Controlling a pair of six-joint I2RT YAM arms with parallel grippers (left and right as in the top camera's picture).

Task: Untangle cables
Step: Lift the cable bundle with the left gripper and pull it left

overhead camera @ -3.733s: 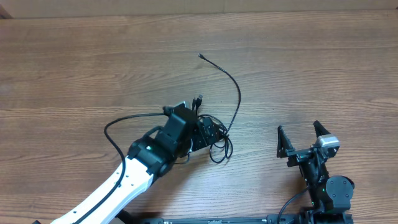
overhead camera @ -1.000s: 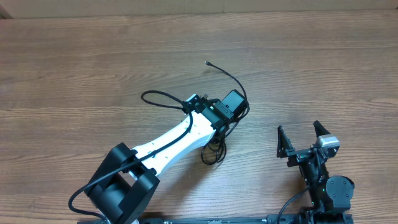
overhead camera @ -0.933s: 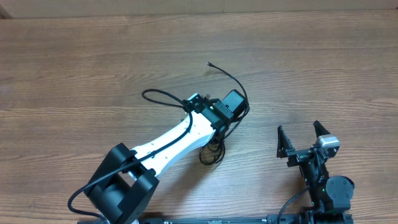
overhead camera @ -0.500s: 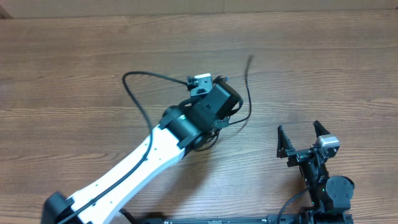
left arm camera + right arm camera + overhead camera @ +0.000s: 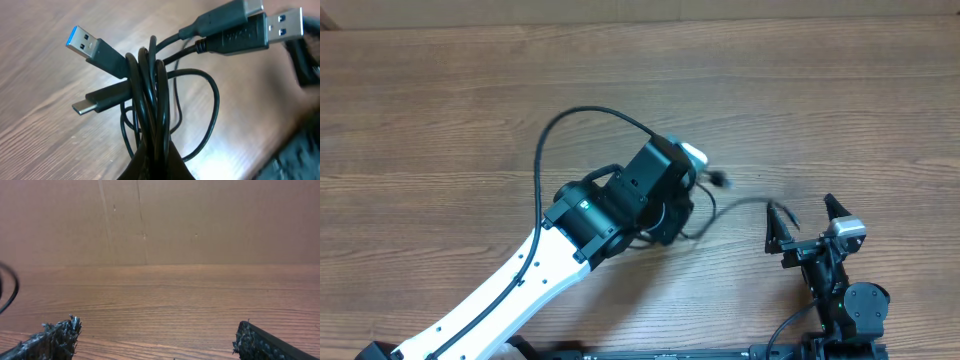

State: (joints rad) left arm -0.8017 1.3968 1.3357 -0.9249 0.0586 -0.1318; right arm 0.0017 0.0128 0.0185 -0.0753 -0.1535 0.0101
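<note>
Cables (image 5: 150, 100) bunched in left gripper (image 5: 156, 162), clamped tight
Light, limp cords; likely best gripped by a stiff plug (image 5: 235, 37); right gripper (image 5: 156, 337) gapes empty

looks like a robot lab or test bench rather than a home: wood-grain table (image 5: 440, 100), white robot arm (image 5: 510, 295) reaching in from the near left, smaller black arm (image 5: 848, 300) at the near right, plain brown board (image 5: 200, 215) walling the far side, tangled usb cables (image 5: 150, 125) as test props.
</note>
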